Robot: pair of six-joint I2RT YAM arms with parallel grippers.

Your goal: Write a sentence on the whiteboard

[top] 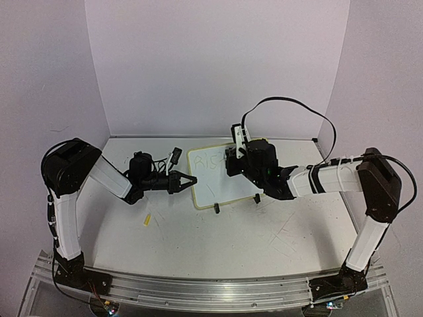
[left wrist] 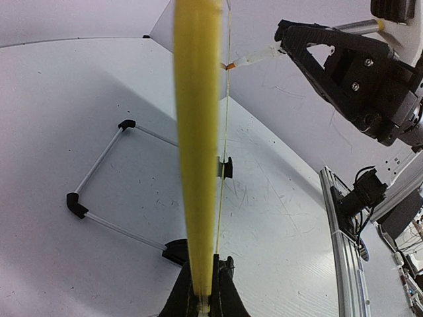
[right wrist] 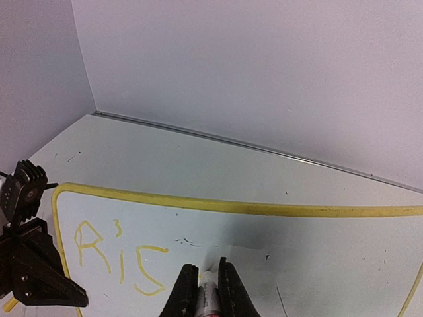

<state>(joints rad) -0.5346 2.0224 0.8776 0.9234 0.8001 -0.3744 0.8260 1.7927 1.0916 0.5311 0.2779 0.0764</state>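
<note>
Writing part done: only yellow letters "Ris" point(right wrist: 119, 257) at left of whiteboard point(top: 215, 188). Standing tilted on desk point(top: 198, 244), centre, toward far side. Clamped at left rim by left gripper point(top: 188, 179). Pinching marker point(right wrist: 206, 298) in closed right gripper point(right wrist: 205, 267), tip at surface. Judged early; most of sentence left to write.
</note>
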